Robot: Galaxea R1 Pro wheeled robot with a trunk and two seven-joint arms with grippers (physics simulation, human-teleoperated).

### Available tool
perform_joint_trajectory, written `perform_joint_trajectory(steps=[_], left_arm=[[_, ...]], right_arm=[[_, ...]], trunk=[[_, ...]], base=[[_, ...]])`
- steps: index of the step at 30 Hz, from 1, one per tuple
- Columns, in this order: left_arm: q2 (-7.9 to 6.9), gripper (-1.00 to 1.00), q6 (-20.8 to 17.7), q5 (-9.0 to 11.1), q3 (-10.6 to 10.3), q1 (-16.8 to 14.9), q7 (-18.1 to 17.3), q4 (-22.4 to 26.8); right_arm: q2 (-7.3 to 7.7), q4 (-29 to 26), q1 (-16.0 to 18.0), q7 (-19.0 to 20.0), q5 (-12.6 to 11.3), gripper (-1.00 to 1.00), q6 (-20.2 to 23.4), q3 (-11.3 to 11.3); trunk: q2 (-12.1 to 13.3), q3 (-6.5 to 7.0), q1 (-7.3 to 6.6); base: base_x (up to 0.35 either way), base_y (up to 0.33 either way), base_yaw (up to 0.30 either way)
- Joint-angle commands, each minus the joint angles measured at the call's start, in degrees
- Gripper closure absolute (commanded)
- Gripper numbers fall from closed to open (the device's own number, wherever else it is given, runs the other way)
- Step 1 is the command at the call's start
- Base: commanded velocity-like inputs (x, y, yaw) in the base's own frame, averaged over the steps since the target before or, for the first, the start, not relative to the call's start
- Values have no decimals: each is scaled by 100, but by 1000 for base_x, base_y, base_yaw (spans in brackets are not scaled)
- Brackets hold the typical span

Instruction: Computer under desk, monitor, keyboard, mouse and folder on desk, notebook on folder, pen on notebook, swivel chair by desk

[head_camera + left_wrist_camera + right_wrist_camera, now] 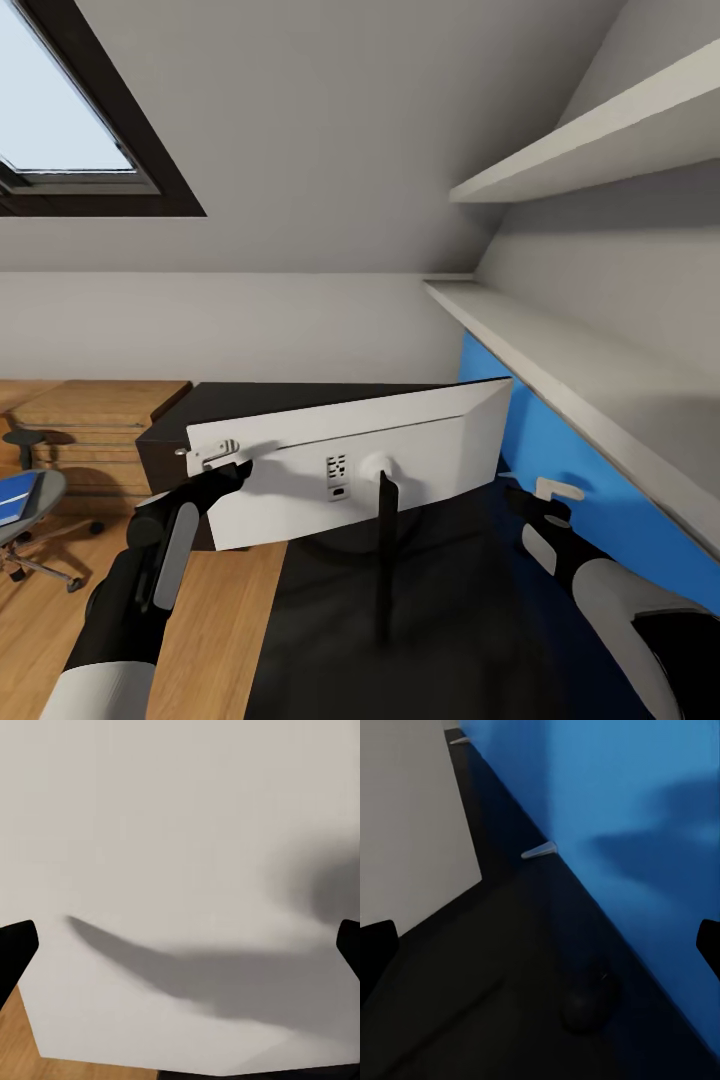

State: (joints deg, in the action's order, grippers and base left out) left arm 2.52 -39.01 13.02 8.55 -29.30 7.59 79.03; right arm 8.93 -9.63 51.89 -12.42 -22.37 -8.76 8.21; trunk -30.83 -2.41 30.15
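The monitor (350, 470) stands on the black desk (480, 630) with its pale back toward me, on a thin black stem. My left gripper (222, 455) is open against the back panel (180, 855) near the monitor's left edge. My right gripper (555, 490) is open just past the monitor's right edge, above the desk by the blue wall. Ahead of the right gripper (540, 945), the dark mouse (589, 1001) lies on the desk. The swivel chair (30, 520) stands at far left with the blue folder (15, 497) on its seat. Computer, keyboard, notebook and pen are out of view.
A blue wall panel (600, 480) runs along the desk's right side under two white shelves (580, 360). A light wooden dresser (100, 420) stands beyond the desk's left end. Wood floor (215, 640) lies left of the desk. A small pale tapered piece (540, 851) sits at the wall's foot.
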Motion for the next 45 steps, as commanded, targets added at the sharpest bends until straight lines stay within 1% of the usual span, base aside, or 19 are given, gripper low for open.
perform_joint_trajectory(steps=[1,14,45], left_arm=[[4,-100,-28,51,7,-6,41,7],[3,-100,-28,51,14,-6,41,19],[-14,-100,-28,34,15,-6,34,16]], right_arm=[[2,1,6,-18,-56,-100,-29,47],[-14,-8,6,-24,-57,-100,-117,47],[0,-4,6,-14,-57,-100,-123,47]], trunk=[[-11,-12,3],[-11,-12,3],[-11,-284,3]], base=[[0,0,0],[0,0,0],[0,0,0]])
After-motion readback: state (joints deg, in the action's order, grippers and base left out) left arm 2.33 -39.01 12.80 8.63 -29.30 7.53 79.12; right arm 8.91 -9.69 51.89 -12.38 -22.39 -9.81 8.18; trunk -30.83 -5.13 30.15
